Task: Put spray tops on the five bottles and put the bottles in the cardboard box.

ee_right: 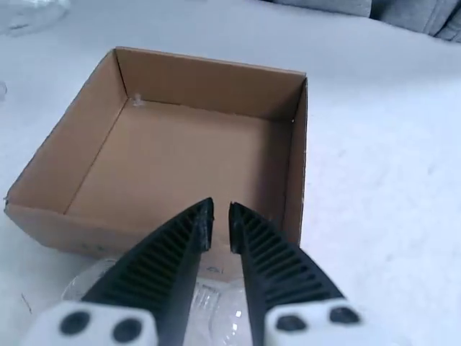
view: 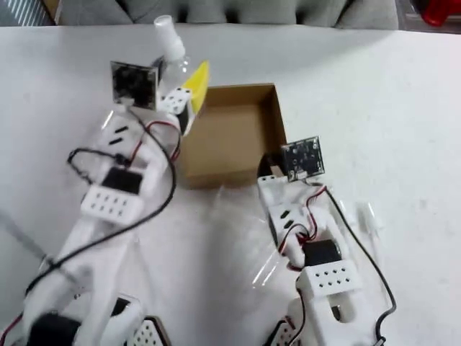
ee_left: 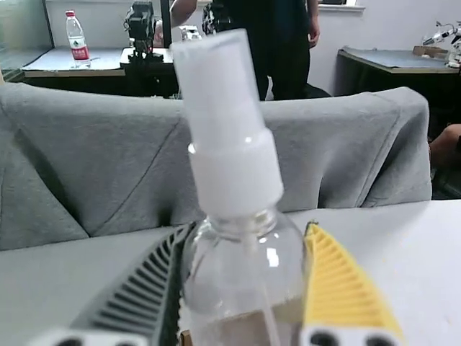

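The left tool (view: 189, 97) grips the clear plastic bottle with white spray top (ee_left: 241, 274) (long axis near upright) just beside the brown cardboard box (view: 230, 137), which lies toward the right arm.

A white table (view: 403, 108) lies under both pairs of jaws and runs on past the right jaws; just beyond the left jaws, along the table's far edge, stands a grey sofa (ee_left: 94, 166); well beyond that, a dark desk (ee_left: 43, 63) bearing a water bottle (ee_left: 75, 36); a second desk (ee_left: 392, 59) too; behind them, a pale wall (ee_left: 403, 21); soft, even light.
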Motion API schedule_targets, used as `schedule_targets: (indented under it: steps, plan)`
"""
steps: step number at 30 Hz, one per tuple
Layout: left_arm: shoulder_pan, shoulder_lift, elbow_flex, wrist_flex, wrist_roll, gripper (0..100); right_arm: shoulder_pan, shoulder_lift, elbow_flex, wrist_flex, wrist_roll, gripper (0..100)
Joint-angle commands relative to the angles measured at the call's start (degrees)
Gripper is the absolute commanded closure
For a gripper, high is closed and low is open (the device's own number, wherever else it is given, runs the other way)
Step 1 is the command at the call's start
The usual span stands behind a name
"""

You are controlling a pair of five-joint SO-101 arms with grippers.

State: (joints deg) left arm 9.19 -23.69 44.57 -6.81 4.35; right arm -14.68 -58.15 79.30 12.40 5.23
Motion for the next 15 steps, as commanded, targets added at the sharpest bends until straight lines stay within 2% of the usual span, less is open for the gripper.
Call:
schedule_targets:
  steps: [1, 7, 11, 15]
  plan:
    - [-0.4, 8.1, -4.8, -10.7, -0.3, 98, -1.2, 0.1, -3.2, 0.7, -0.2, 97.8]
    - [-1.5, 22.2, -11.1, -12.7, -0.3, 98, -1.2, 0.1, -3.2, 0.3, -0.2, 97.8]
    - [-1.6, 28.7, -12.3, -19.6, -0.2, 98, -2.6, 0.1, -3.2, 0.3, -0.2, 97.8]
    - [-1.6, 32.2, -12.5, -21.3, -0.4, 98, -2.9, 0.1, -3.2, 0.2, -0.2, 97.8]
